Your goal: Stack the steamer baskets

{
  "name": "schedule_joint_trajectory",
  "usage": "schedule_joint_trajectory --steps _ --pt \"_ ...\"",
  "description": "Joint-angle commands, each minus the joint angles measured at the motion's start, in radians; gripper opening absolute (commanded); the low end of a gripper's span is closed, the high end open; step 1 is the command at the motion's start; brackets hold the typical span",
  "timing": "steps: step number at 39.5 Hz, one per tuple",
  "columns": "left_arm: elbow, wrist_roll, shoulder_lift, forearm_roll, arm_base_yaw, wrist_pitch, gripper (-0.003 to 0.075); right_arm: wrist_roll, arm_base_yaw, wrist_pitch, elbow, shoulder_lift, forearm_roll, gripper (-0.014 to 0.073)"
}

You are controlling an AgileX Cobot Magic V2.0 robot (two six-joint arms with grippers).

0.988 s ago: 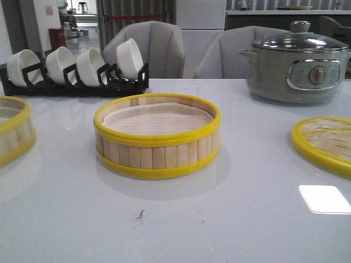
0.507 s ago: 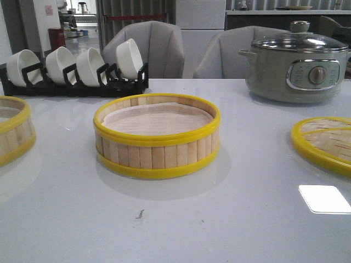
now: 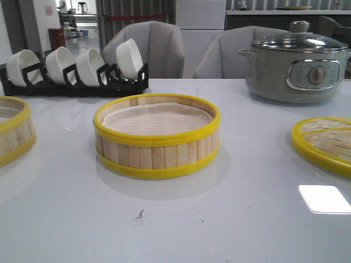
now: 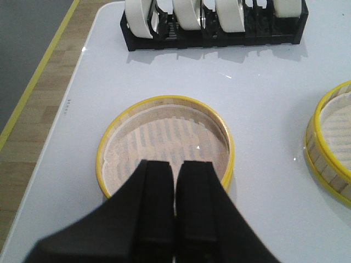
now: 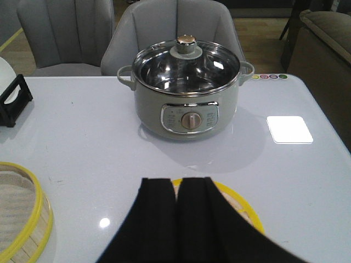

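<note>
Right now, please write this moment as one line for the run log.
left hand: shut, above left bamboo steamer basket | right hand: shut, above flat woven lid | centre bamboo steamer basket: not yet stacked

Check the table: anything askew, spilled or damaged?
Nothing serious. Both round bamboo-slat steamer baskets sit flat and upright, white bowls stand in their black rack. Only a small dark speck on the white table.

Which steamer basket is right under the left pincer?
The steamer basket at the table's left edge, cut off in the front view. The left pincer hangs over it; the middle basket has no pincer above it.
</note>
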Motion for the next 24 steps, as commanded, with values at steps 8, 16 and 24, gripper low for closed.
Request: schedule_joint_trajectory --steps 8,16,24 --pt "-0.026 0.059 -0.007 -0.029 0.001 -0.027 0.0141 0.000 -0.001 -0.013 -0.037 0.000 0.010 0.0312" --pt "-0.026 0.074 -0.007 -0.103 0.001 -0.020 0.0444 0.000 0.010 -0.007 -0.037 -0.002 0.022 0.0433" --pt "-0.026 0.074 0.037 -0.174 0.001 0.010 0.0498 0.000 0.033 0.009 -0.037 -0.002 0.028 0.0433"
